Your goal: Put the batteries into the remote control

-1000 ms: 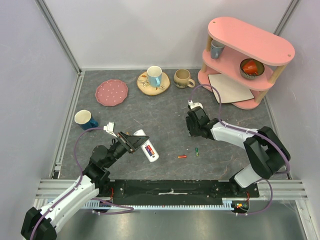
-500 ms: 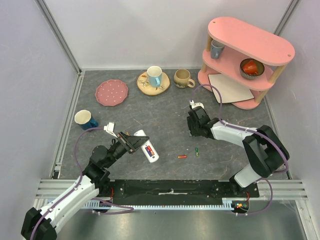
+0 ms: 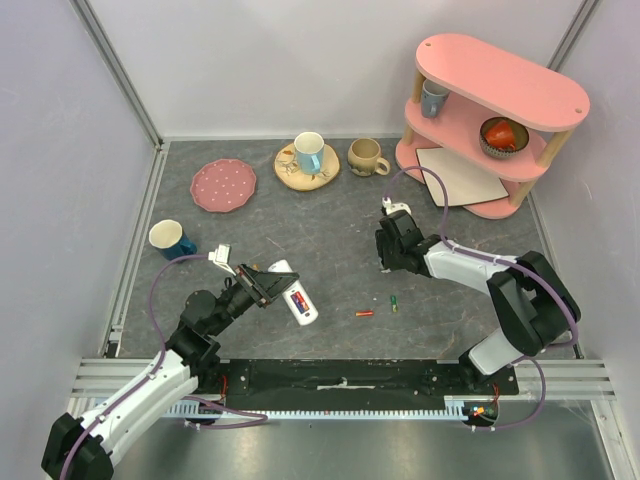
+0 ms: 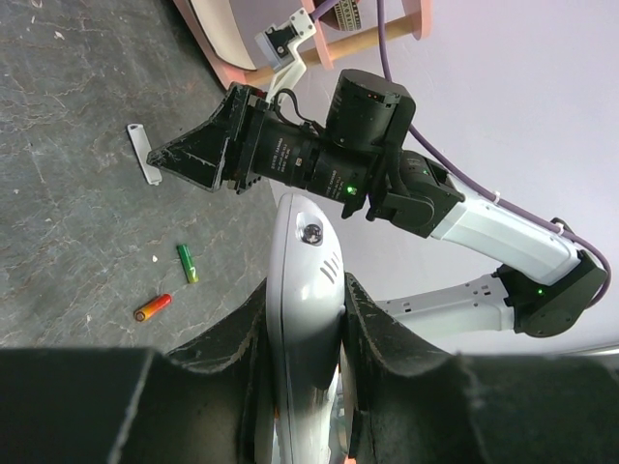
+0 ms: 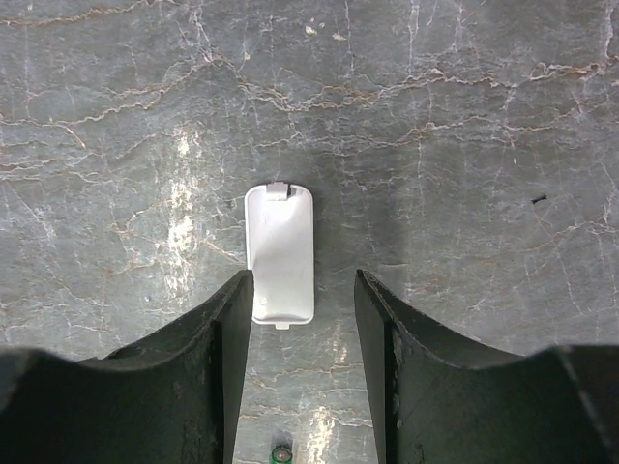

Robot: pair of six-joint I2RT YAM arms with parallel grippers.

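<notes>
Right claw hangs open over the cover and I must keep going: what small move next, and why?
Probably keep the right claw at the white cover and close on it. That claw is open and empty; the cover lies flat on the table, off the remote that the left claw grips, and the red battery lies loose too.

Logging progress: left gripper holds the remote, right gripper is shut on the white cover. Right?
No: the right gripper is open above the white cover, which lies loose on the table, as the right wrist view shows. The left gripper does hold the remote.
</notes>
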